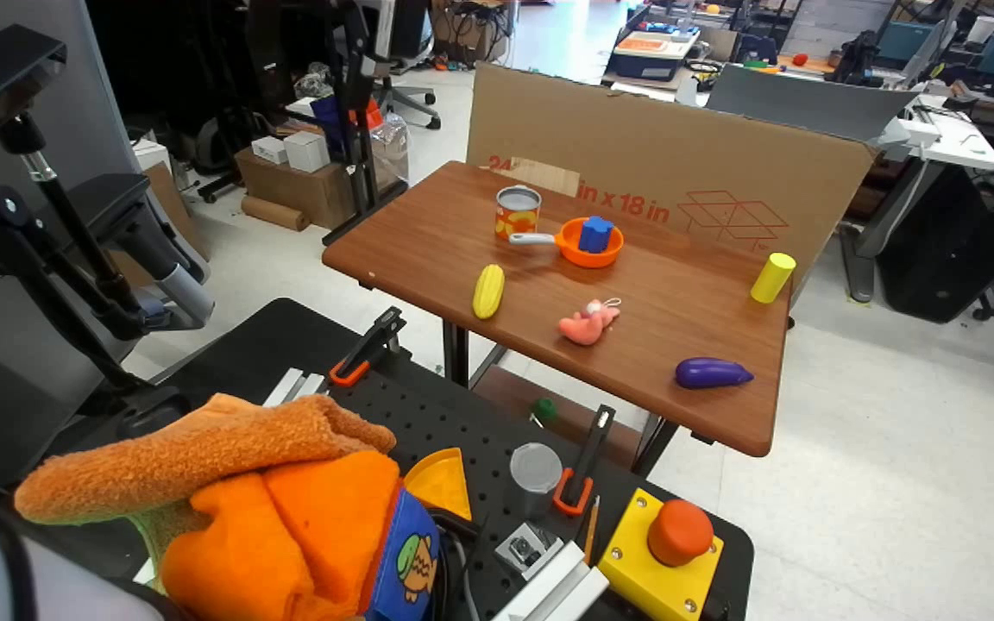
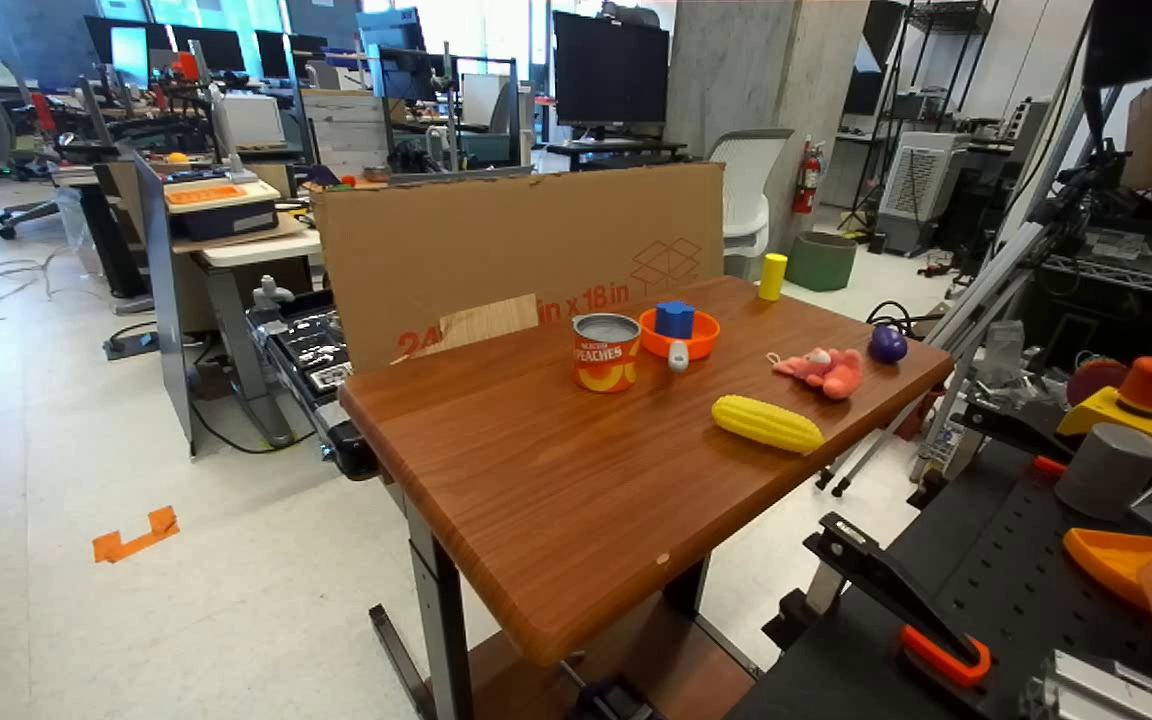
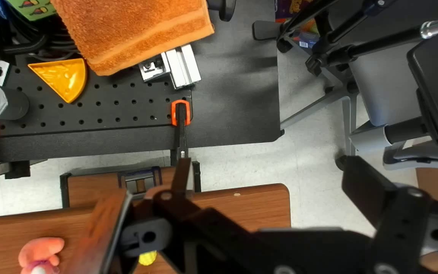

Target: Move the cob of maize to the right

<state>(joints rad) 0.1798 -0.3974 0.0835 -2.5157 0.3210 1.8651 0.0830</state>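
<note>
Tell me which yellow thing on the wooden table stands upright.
The smooth yellow cylinder, standing on end; the ridged yellow corn cob lies on its side.

In exterior view: looking down from above black bench (image 1: 471,431), across desk (image 1: 670,293). In exterior view: closer to desk, shallower, facing obliquely from beyond short end toward cardboard sheet (image 2: 526,240). In both exterior views: sharing desk, cardboard sheet, part of black bench. In wrist view: aimed steeply down past near hand (image 3: 268,167).
</note>
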